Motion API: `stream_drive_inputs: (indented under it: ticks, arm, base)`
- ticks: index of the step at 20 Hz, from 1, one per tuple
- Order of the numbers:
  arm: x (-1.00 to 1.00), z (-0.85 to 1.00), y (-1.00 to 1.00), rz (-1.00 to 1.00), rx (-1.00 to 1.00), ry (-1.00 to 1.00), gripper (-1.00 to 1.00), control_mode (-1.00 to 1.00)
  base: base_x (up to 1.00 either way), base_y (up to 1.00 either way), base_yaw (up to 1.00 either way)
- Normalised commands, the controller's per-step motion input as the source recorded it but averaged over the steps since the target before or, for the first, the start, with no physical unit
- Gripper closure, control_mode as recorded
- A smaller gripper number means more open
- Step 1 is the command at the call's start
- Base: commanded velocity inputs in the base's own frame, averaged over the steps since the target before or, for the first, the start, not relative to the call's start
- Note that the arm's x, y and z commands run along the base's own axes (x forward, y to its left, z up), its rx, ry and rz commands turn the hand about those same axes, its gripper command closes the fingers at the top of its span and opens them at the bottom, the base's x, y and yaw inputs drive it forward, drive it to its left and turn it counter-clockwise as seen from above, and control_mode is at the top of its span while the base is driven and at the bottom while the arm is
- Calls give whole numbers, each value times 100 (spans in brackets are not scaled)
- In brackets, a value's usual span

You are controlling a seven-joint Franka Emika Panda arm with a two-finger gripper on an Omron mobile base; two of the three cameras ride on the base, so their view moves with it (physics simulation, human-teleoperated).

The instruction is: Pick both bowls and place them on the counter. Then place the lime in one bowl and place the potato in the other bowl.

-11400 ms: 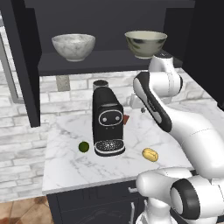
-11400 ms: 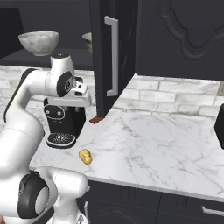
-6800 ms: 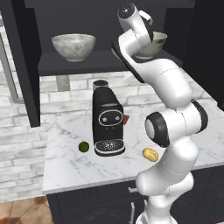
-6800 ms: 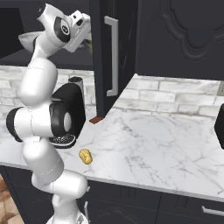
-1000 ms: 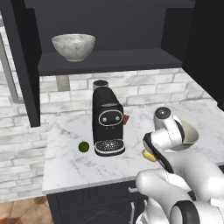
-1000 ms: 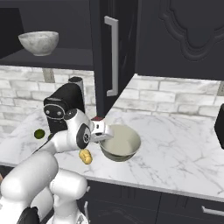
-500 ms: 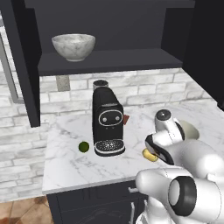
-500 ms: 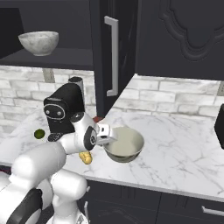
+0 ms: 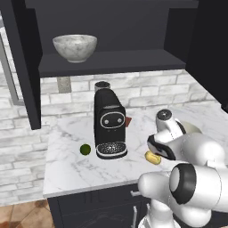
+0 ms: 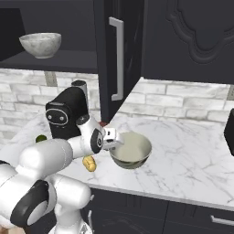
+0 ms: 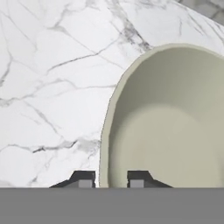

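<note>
The olive-beige bowl (image 10: 132,151) stands low at the counter (image 10: 183,160), right of the coffee machine; whether it rests on the marble I cannot tell. My gripper (image 10: 116,140) is open around its near-left rim, and in the hand view the gripper (image 11: 110,179) straddles the cream rim of that bowl (image 11: 175,131). In the left base view a sliver of the bowl (image 9: 191,129) peeks out behind my arm. The white marbled bowl (image 9: 75,47) sits on the dark shelf. The potato (image 9: 152,157) lies by my arm. The lime (image 9: 85,149) lies left of the machine.
A black coffee machine (image 9: 109,124) stands mid-counter with a grey cup behind it. A tall dark cabinet with a long handle (image 10: 116,59) rises behind the bowl. Bare marble (image 10: 192,137) stretches to the right. A dark object (image 10: 230,128) sits at the far right edge.
My gripper has carried the olive-beige bowl down from the shelf to the counter. The lime, the potato and the white bowl have not moved.
</note>
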Motion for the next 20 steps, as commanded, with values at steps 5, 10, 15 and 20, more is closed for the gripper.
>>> stream_drive_inputs:
  ticks: [5,10,15,20]
  arm:
    - [-1,0,8,0,0,1,-100,-100]
    - [-1,11,57,-3,0,-1,-100,-100]
    - [-1,30,56,-7,3,-8,-100,-100]
    - [-15,56,19,-7,8,-14,-100,-100]
  base:
    - [0,0,0]
    - [0,0,0]
    - [0,0,0]
    - [0,0,0]
